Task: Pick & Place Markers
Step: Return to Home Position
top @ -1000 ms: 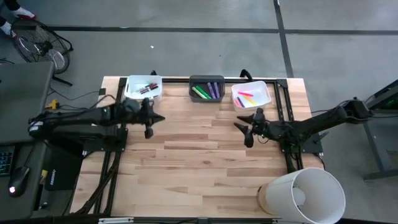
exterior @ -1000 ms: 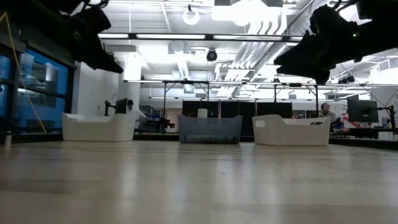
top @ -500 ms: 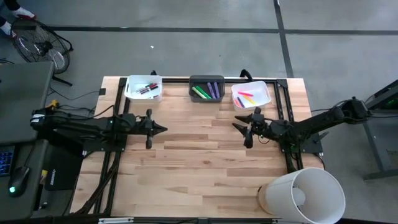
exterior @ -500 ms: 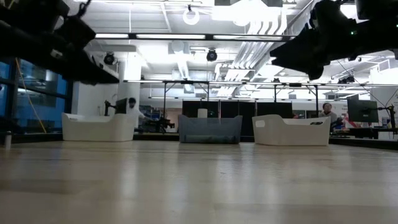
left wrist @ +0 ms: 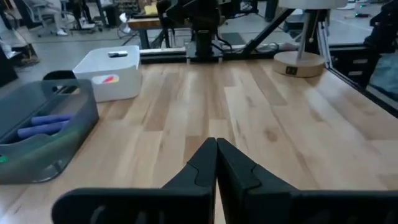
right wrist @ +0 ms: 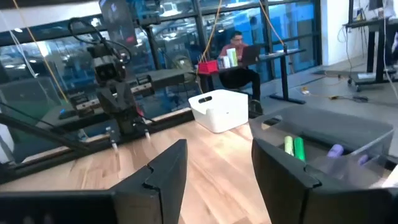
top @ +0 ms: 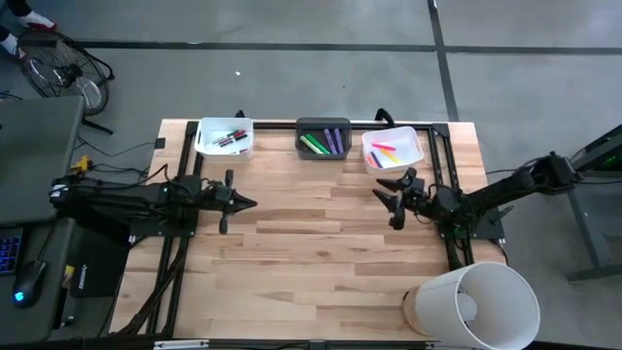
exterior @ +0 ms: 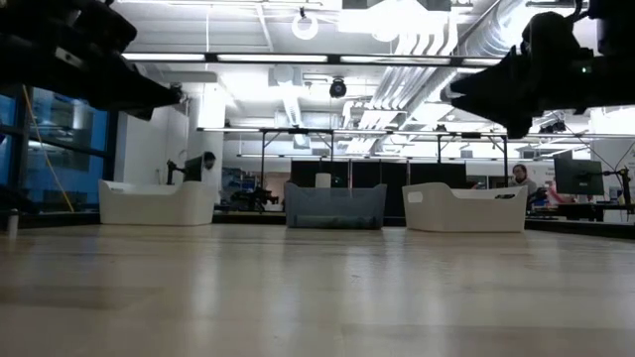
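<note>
Along the left edge of the light wooden bench [top: 311, 262], the dark left arm [top: 126, 199] lies stretched out level, reaching in over the boards. The left gripper [top: 248, 202] hangs above bare wood in front of the bins and well apart from them. In the left wrist view its two dark fingers [left wrist: 202, 165] are clenched together, tips touching, nothing between them. At the back edge of the bench three bins stand in a row, none touching. The leftmost is a white rectangular plastic bin [top: 201, 136] holding dark and red markers [top: 229, 139] that lie loose on its floor. At centre is a dark grey rectangular bin [top: 323, 122], with green markers [top: 311, 145] on its left side and purple markers [top: 335, 141] just beside them on the right. The rightmost is a second white rectangular bin [top: 418, 144], with pink, red and yellow-green markers [top: 386, 152] inside. Every marker seen sits in a bin. The right gripper [top: 387, 202] hovers just in front of that second white bin, near it but not touching. In the right wrist view its fingers [right wrist: 165, 171] are released, with a wide gap and nothing held. The dark right arm [top: 505, 190] comes in from the bench's right edge. In the low view both grippers sit high above the boards, with room light showing beneath them. At the near right corner a large white cylinder [top: 476, 303] shows its open end. A person [right wrist: 236, 50] sits at a desk in the room beyond, seen from the right wrist.
</note>
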